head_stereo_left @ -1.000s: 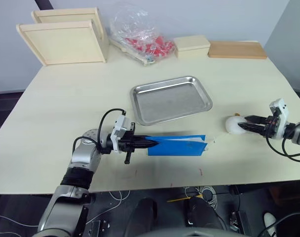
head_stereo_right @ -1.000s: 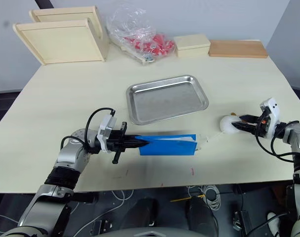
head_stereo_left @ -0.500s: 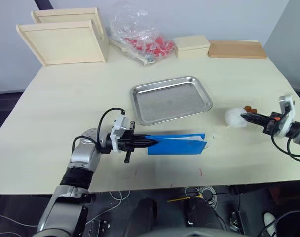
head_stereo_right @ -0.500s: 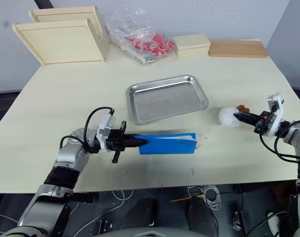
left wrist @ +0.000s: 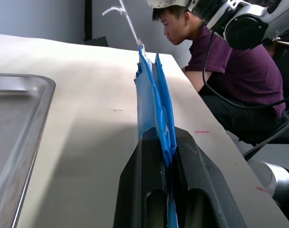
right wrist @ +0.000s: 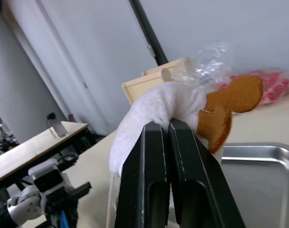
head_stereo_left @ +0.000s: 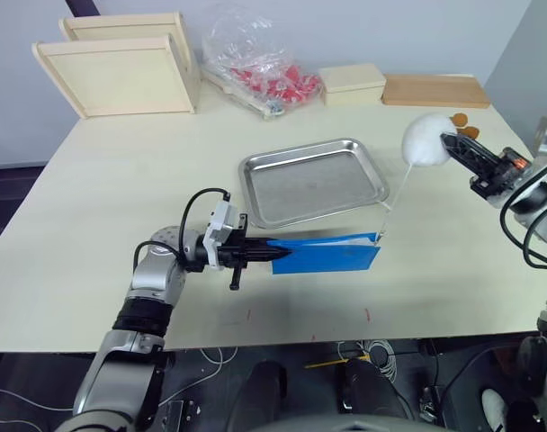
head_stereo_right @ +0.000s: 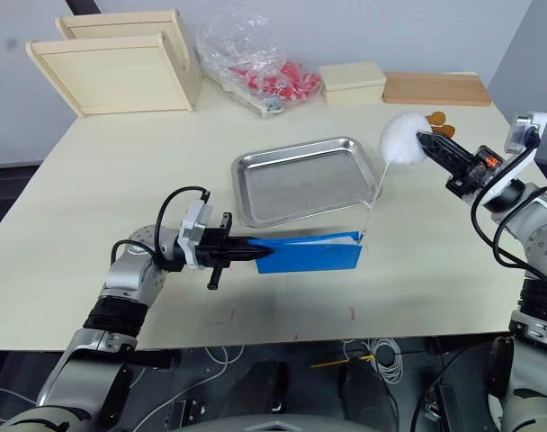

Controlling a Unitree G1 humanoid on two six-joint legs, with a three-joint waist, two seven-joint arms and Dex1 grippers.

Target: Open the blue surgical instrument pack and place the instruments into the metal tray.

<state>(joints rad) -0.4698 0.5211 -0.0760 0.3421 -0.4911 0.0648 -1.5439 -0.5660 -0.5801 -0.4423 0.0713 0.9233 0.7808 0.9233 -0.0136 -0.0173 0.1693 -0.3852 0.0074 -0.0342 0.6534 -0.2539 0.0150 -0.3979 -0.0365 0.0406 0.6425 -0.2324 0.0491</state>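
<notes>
while left gripper [head_stereo_left: 272, 255] pinches blue pack [head_stereo_left: 332, 255], right gripper [head_stereo_left: 446, 139] raised, seemingly gripping white tuft [head_stereo_left: 423, 141].

Each arm consists of silver-grey metallic cylindrical segments joined by black bands at the joints. A white rectangular camera module is mounted at each wrist. Black cables loop from the wrist modules back to the forearms. The left gripper [head_stereo_left: 272, 255] has two long, tapered matte-black fingers with recessed slots near the base. The right gripper [head_stereo_right: 426, 141] has identical black fingers, with a small orange-red marking behind them.
</notes>
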